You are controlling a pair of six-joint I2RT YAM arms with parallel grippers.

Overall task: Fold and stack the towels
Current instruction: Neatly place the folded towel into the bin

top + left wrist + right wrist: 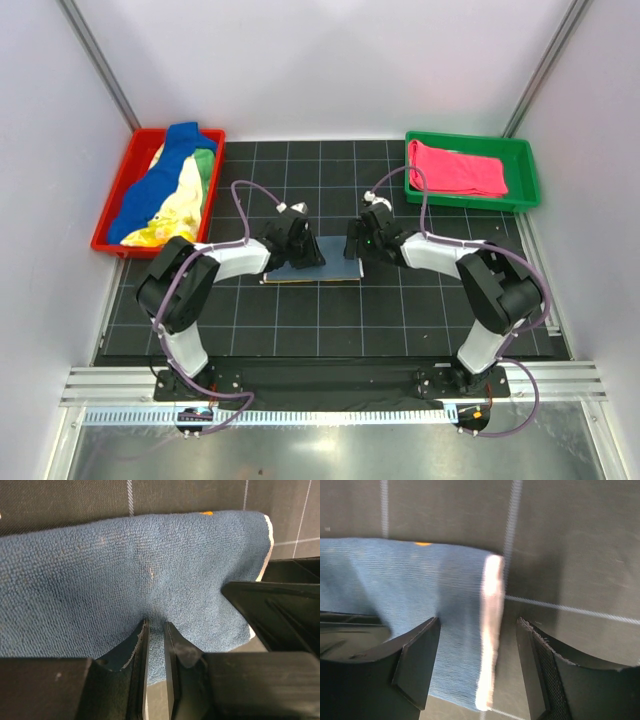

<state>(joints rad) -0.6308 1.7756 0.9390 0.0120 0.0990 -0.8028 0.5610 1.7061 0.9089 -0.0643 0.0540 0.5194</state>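
Note:
A folded dark blue towel (327,267) lies flat on the black gridded mat between the two arms. My left gripper (303,246) is over about its middle; in the left wrist view its narrow jaws (156,625) are slightly apart over the blue towel (125,565). My right gripper (355,246) is at the towel's right end. In the right wrist view it (479,622) stands open, one finger over the blue towel (420,580) and one over the bare mat, astride the towel's white edge (490,630) without gripping it.
A red tray (108,215) at the back left holds a heap of blue, green and yellow towels (165,190). A green tray (470,139) at the back right holds a folded pink-red towel (458,168). White walls close in the sides and back.

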